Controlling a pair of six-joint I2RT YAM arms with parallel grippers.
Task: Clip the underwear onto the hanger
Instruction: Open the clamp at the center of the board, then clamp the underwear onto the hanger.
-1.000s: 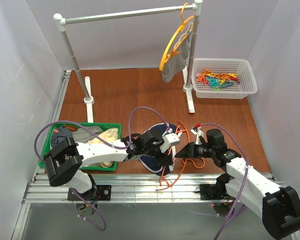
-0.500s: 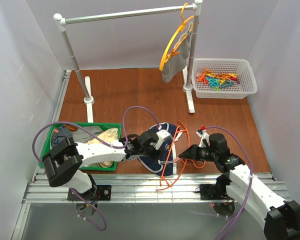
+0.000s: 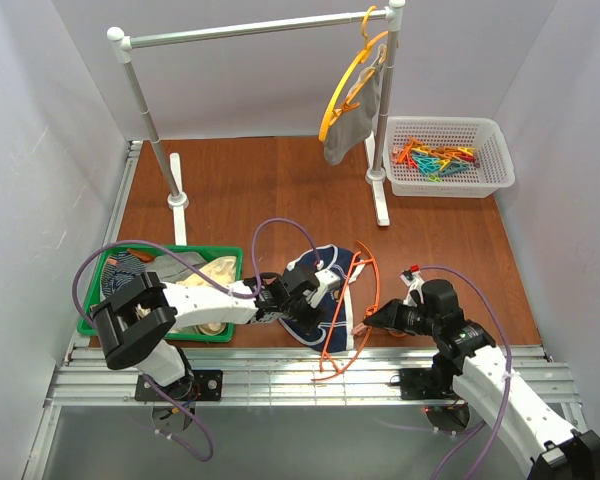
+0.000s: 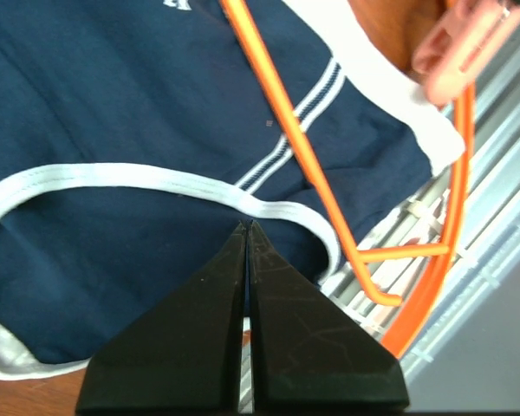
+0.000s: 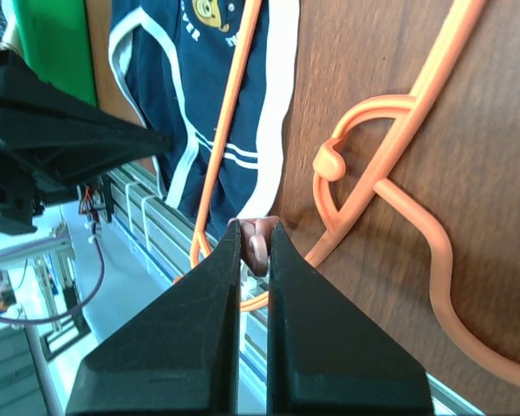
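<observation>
While I stood at the table, the navy blue fabric briefs with white piping (image 3: 310,322) lay spread on the brown wooden tabletop (image 3: 250,190), close to its near edge and just right of the green plastic tray (image 3: 92,300) of other garments. The thin red-orange plastic hanger (image 4: 292,130) lay on the same spot. One slim bar crossed the navy cloth and the white waistband, and its curled hook rested on bare wood to the right.

The left gripper (image 4: 247,227) was fully closed, fingers pressed flat together. Its tips sat at the white hem of a leg opening. I could not tell whether any cloth was pinched between them.

The right gripper (image 5: 250,227) was drawn nearly closed on a small pink clothes peg (image 5: 256,243), which showed between its fingertips. The peg hung by the lower end of the hanger bar, at the waistband edge of the briefs. Whether it touched either one could not be made out.

At the back, a white rail on two stands (image 3: 250,28) carried a yellow-orange hanger (image 3: 342,85) bearing a grey garment (image 3: 352,125). A white slotted basket (image 3: 500,175) of coloured pegs stood in the far right corner, well apart from both arms.
</observation>
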